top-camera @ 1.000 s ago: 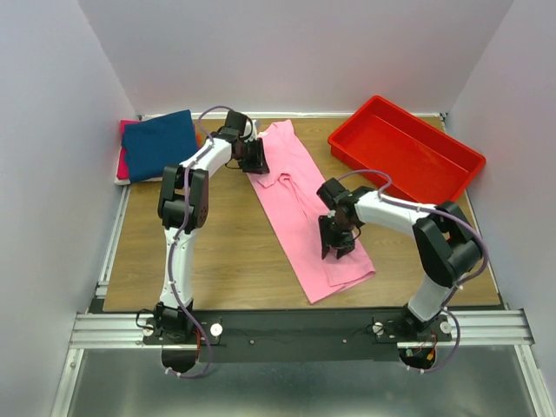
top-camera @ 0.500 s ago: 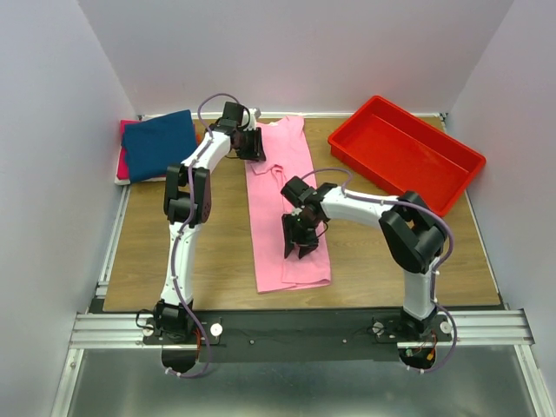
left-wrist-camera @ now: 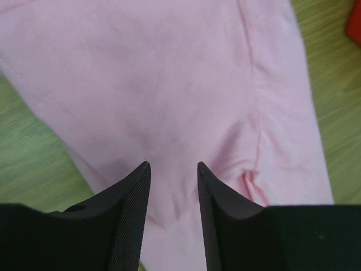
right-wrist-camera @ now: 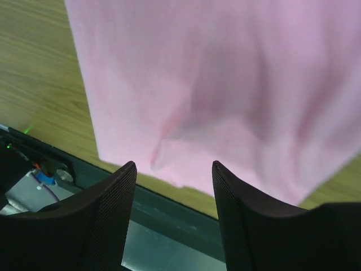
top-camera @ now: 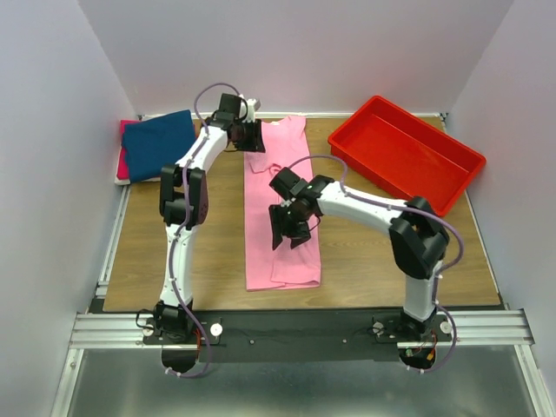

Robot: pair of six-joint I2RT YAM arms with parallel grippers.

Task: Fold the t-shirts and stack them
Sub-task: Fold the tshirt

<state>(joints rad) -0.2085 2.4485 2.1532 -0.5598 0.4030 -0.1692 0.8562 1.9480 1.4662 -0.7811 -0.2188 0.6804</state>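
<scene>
Within the last second the pink t-shirt (top-camera: 261, 256), already folded lengthwise into a long strip, had swung from a slant across the table (top-camera: 174, 252) to lie straight. Its length now ran from the far edge toward the near one, around the middle of the board. The left gripper (top-camera: 250, 141) sat at the far, collar end of the strip. The right gripper (top-camera: 286, 234) had travelled left with the cloth and hung over the strip's middle. In the right wrist view its fingers (right-wrist-camera: 107, 220) stood wide apart with nothing between them and the cloth lying below, so we judged that it held nothing. The left fingers (left-wrist-camera: 130, 220) stood a little apart with pink showing in the gap; we could not tell whether they pinched a fold or merely hovered. The navy t-shirt (top-camera: 158, 143) lay folded on the pile (top-camera: 123, 165) at the far left corner, well apart. We judged the strip squared for a crosswise fold, then a move to that pile.
</scene>
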